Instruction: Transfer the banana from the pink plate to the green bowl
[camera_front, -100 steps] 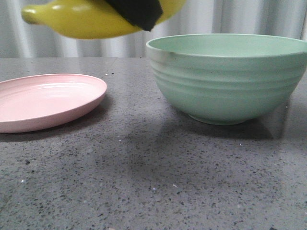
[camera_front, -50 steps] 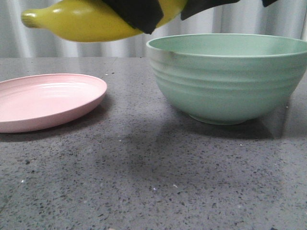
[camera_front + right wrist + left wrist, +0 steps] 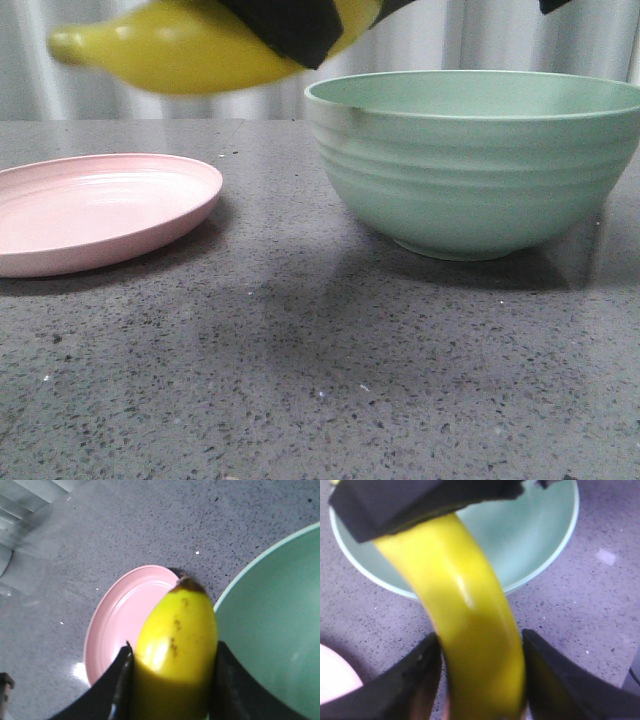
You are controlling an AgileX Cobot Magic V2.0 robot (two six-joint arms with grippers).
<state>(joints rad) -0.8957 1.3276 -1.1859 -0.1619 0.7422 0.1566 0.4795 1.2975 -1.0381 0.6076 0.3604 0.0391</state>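
Since the earlier frame, glossy yellow curved banana (image 3: 180, 45) sits slightly lower, upper left, over grey worktop (image 3: 300, 380) between shallow pink plate (image 3: 95, 205) and ridged mint-green bowl (image 3: 480, 170). Left tool (image 3: 480, 675) and right tool (image 3: 172, 680) both clamp it.

Grey speckled stone-look tabletop (image 3: 300, 380), dark w/ fine black + white flecks, fills lower part of front view. Soft broad shadows across mid area. Behind far edge: pale grey-white curtain (image 3: 450, 40), vertical folds, slightly blurred. Same flecked surface in both wrist views, lighter there. Small pale patch (image 3: 606, 556) on tabletop in left wrist view, nature unclear. Blurred pale folds (image 3: 25, 510) at one corner of right wrist view, prob. curtain.
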